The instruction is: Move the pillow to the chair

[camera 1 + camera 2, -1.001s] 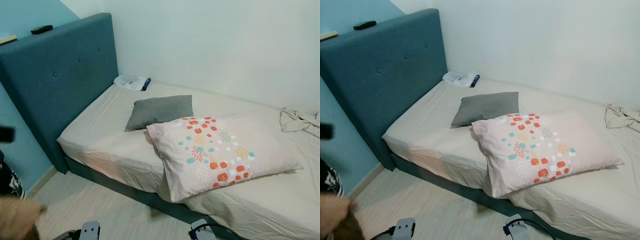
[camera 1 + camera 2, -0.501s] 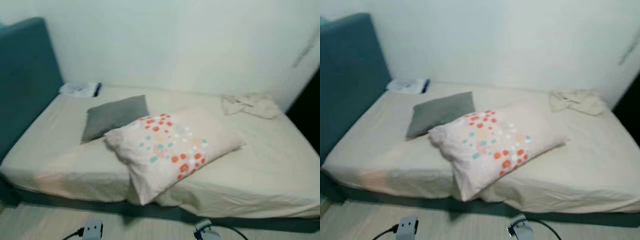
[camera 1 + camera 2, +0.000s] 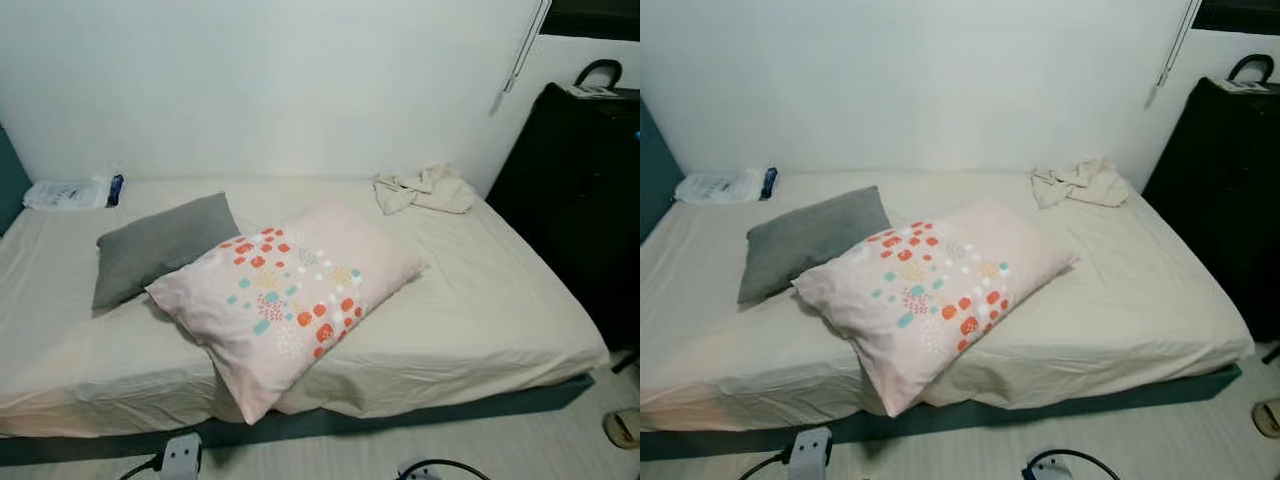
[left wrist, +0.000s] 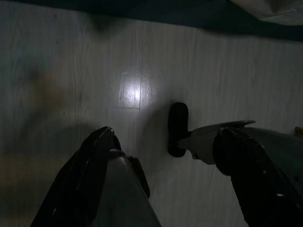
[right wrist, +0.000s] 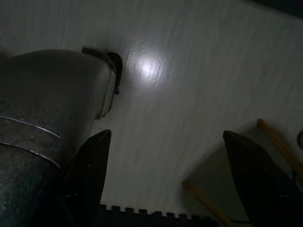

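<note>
A large pale pink pillow point(image 3: 285, 300) with orange and teal dots lies across the front middle of the bed point(image 3: 480, 300), one corner hanging over the front edge. A smaller grey pillow point(image 3: 160, 245) lies flat behind it to the left, partly tucked under it. Both arms hang low in front of the bed. My left gripper point(image 4: 163, 137) is open above the pale floor point(image 4: 71, 71), with nothing between its fingers. My right gripper point(image 5: 165, 137) is open too and holds nothing.
A tall black cabinet point(image 3: 580, 200) stands at the bed's right end. A crumpled cloth point(image 3: 425, 190) and a white packet point(image 3: 70, 192) lie along the wall side. A slipper point(image 3: 625, 428) is on the floor at the right. Thin wooden legs point(image 5: 279, 146) stand near my right gripper.
The camera has turned right: the blue headboard slid off to the left and the black cabinet came into view. The blurred hand at lower left is gone. The pillows have not moved.
</note>
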Tool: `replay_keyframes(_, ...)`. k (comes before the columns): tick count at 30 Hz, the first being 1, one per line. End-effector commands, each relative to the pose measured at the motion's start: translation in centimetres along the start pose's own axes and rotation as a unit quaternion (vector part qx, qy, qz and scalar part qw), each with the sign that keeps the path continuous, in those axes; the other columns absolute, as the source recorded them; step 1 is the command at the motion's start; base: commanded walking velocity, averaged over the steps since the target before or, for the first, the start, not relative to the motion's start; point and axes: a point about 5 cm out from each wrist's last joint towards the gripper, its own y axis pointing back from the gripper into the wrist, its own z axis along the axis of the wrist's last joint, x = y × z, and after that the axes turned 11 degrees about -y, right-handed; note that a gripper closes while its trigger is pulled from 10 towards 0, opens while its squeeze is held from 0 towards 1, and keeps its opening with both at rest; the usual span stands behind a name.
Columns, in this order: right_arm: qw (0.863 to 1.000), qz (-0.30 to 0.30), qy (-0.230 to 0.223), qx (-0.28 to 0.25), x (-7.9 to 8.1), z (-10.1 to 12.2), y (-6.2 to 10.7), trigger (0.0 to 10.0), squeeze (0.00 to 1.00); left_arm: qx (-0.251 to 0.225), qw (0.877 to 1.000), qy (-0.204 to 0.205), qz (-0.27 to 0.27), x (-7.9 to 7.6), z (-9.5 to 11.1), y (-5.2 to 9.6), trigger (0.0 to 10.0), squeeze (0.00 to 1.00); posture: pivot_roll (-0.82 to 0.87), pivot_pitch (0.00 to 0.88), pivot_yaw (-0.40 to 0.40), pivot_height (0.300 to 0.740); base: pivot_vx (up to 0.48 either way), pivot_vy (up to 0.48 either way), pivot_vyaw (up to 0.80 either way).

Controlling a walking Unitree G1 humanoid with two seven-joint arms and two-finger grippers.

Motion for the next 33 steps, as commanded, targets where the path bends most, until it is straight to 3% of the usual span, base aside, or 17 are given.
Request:
replay_keyframes(1, 1.0, 0.013, -0.001, 0.002, 0.6, -0.2, -0.1, 10.0, 0.0, 0.006, 1.0, 0.007, 0.006, 0.1, -0.4, 0.1, 10.0, 0.0, -0.02, 0.021, -0.055, 0.738, 0.0, -0.469, 0.0)
replay_keyframes(9, 1.0, 0.023, 0.0, -0.001, 0.9, -0.3, -0.1, 10.0, 0.0, 0.008, 0.999, 0.015, 0.046, 0.8, -0.6, 0.3, 10.0, 0.0, -0.01, 0.039, -0.049, 0.738, 0.0, -0.421, 0.0)
replay_keyframes(12, 0.999, 0.034, 0.014, -0.008, 1.1, -0.2, -0.1, 10.0, 0.0, -0.002, 0.996, 0.046, 0.07, 1.5, -0.1, 0.3, 10.0, 0.0, 0.0, 0.043, -0.05, 0.738, 0.0, -0.389, 0.0)
replay_keyframes(18, 0.996, 0.065, 0.044, -0.029, 1.7, 0.4, 0.0, 10.0, 0.0, -0.014, 0.996, 0.045, 0.073, 1.8, 0.7, 0.2, 10.0, 0.0, 0.01, 0.046, -0.052, 0.738, 0.0, -0.386, 0.0)
replay_keyframes(24, 0.995, 0.078, -0.012, -0.063, 2.0, 0.8, 0.0, 10.0, 0.0, -0.02, 0.997, 0.03, 0.065, 1.6, 1.4, 0.0, 10.0, 0.0, 0.01, 0.044, -0.051, 0.738, 0.0, -0.366, 0.0)
replay_keyframes(25, 0.994, 0.072, -0.051, -0.069, 1.9, 0.7, 0.0, 10.0, 0.0, -0.019, 0.998, 0.019, 0.057, 1.2, 1.5, -0.1, 10.0, 0.0, 0.01, 0.043, -0.052, 0.738, 0.0, 0.0, 0.0)
replay_keyframes(27, 0.993, 0.069, -0.063, -0.07, 1.8, 0.6, 0.0, 10.0, 0.0, -0.018, 0.998, 0.016, 0.053, 1.1, 1.6, -0.2, 10.0, 0.0, 0.01, 0.043, -0.052, 0.738, 0.0, 0.0, 0.0)
replay_keyframes(29, 0.986, 0.081, -0.084, -0.122, 3.4, 7.3, -0.2, 10.0, 0.0, -0.02, 0.998, 0.014, 0.053, 1.0, 1.7, -0.2, 10.0, 0.0, 0.01, 0.037, -0.057, 0.738, 0.0, 0.0, 0.0)
replay_keyframes(30, 0.983, 0.087, -0.086, -0.137, 4.0, 9.3, 0.0, 10.0, 0.0, -0.02, 0.998, 0.015, 0.054, 1.0, 1.7, -0.2, 10.0, 0.0, 0.01, 0.036, -0.057, 0.738, 0.0, 0.0, 0.0)
replay_keyframes(31, 0.982, 0.089, -0.083, -0.143, 4.2, 10.3, 0.1, 10.0, 0.0, -0.021, 0.998, 0.016, 0.054, 1.1, 1.8, -0.2, 10.0, 0.0, 0.01, 0.033, -0.057, 0.738, 0.0, 0.0, 0.0)
replay_keyframes(33, 0.984, 0.088, -0.075, -0.139, 4.0, 10.0, 0.1, 10.0, 0.0, -0.018, 0.998, 0.019, 0.057, 1.1, 1.7, -0.2, 10.0, 0.0, 0.01, 0.029, -0.057, 0.738, 0.0, 0.0, 0.0)
